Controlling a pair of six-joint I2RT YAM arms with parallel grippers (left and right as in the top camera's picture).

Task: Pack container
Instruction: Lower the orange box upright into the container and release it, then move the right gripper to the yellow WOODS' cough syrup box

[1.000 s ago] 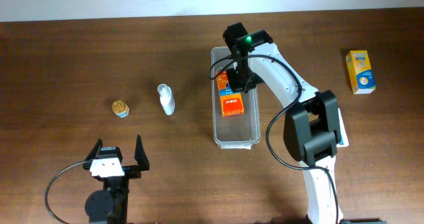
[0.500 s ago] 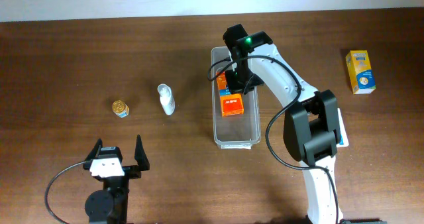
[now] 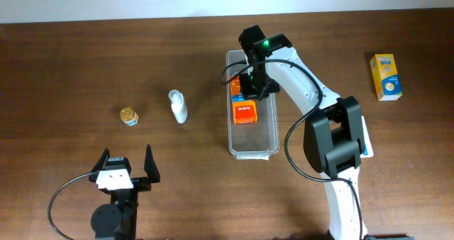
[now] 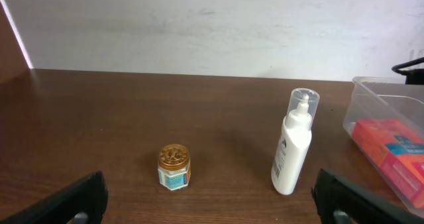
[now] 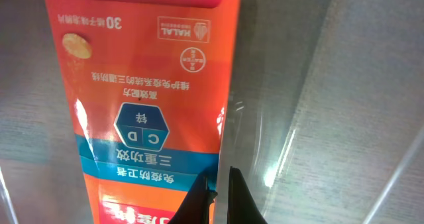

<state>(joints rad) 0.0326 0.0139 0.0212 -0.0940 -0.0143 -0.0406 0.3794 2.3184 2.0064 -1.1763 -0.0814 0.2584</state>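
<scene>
Because the right arm hangs over the far end of the container (image 3: pixel 252 139), the overhead view hides much of the orange box (image 3: pixel 245 113) lying inside it. The wrist view shows the right gripper (image 5: pixel 218 189) clenched, its fingertips pressed together at the box's printed edge. Whether they pinch a flap cannot be told. The left gripper (image 3: pixel 128 159) stands released near the front edge, and its own camera catches only the dark finger ends at the corners. That view also cuts the container off at the right. A white bottle (image 3: pixel 178 106) and a small jar (image 3: pixel 128 116) sit apart to the left, and a yellow box (image 3: pixel 386 77) lies far right. All rest on a dark brown wooden table (image 3: pixel 71 69) before a plain pale wall (image 4: pixel 199 25).
</scene>
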